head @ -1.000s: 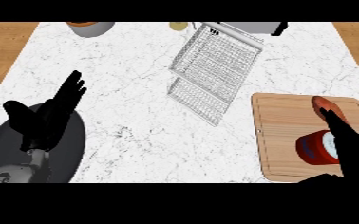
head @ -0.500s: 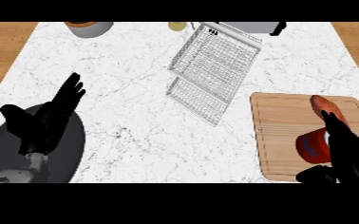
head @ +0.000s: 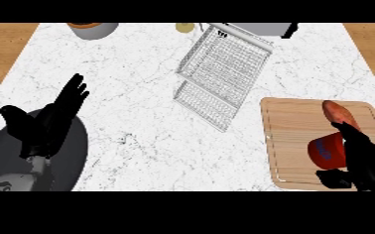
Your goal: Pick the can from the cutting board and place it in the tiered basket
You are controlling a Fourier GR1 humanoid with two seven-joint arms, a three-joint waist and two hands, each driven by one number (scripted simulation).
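A red can (head: 326, 151) lies on the wooden cutting board (head: 293, 129) at the counter's right. My right hand (head: 356, 154) comes in from the lower right and is curled round the can. Its fingers (head: 350, 134) cover the can's right end and its thumb (head: 333, 178) sits below it. The white wire tiered basket (head: 223, 72) stands at the counter's middle back, well left of the board. My left hand (head: 51, 124) rests open at the lower left, fingers up.
An orange-red oblong thing (head: 337, 111) lies on the board just behind the can. A grey pot (head: 92, 29), a small yellowish item (head: 184, 27) and a grey appliance (head: 264, 28) line the back edge. White marble counter (head: 139, 79) lies between the hands.
My right hand has moved left over the can's right end, hiding its pale end, and its thumb has come in under the can. The left hand has barely shifted.
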